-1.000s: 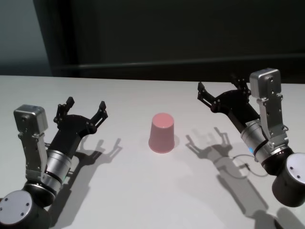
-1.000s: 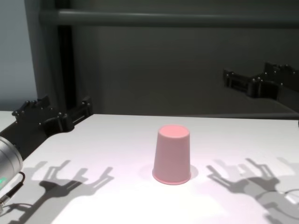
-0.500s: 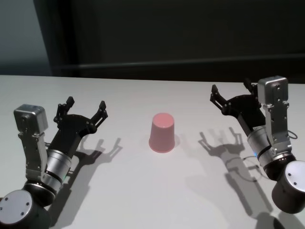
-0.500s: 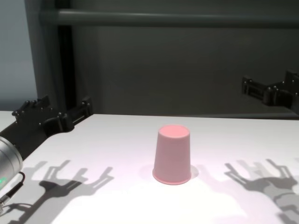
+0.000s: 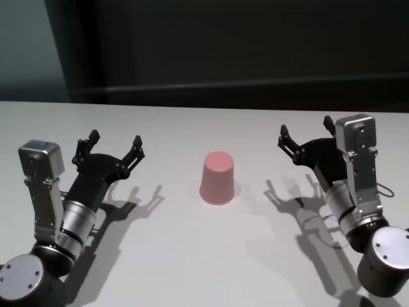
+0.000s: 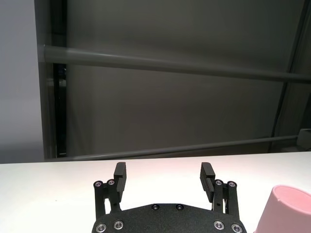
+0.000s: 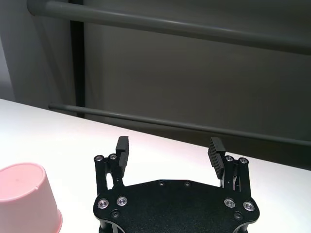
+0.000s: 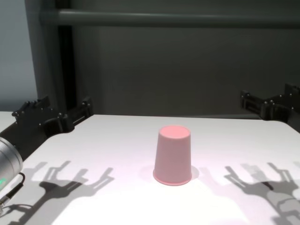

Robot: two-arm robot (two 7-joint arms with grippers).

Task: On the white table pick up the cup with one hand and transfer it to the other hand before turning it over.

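The pink cup [image 5: 217, 179] stands upside down on the white table [image 5: 192, 256], rim down and flat base up, midway between my two arms. My left gripper [image 5: 115, 139] hovers open to the cup's left, well apart from it, with nothing between its fingers. My right gripper [image 5: 305, 128] is open to the cup's right, also apart and empty. In the chest view the cup [image 8: 172, 154] sits at centre, with the left gripper [image 8: 63, 105] and right gripper [image 8: 267, 93] at either side. The wrist views show each gripper [image 6: 164, 170] [image 7: 169, 143] with the cup [image 6: 286, 208] [image 7: 26, 194] off to one side.
A dark wall with a horizontal rail [image 8: 164, 18] stands behind the table's far edge. Gripper shadows [image 5: 294, 198] fall on the tabletop beside the cup. Nothing else lies on the table.
My right gripper has drawn back to the right, away from the cup, and come lower and nearer. The cup and the left arm have not moved.
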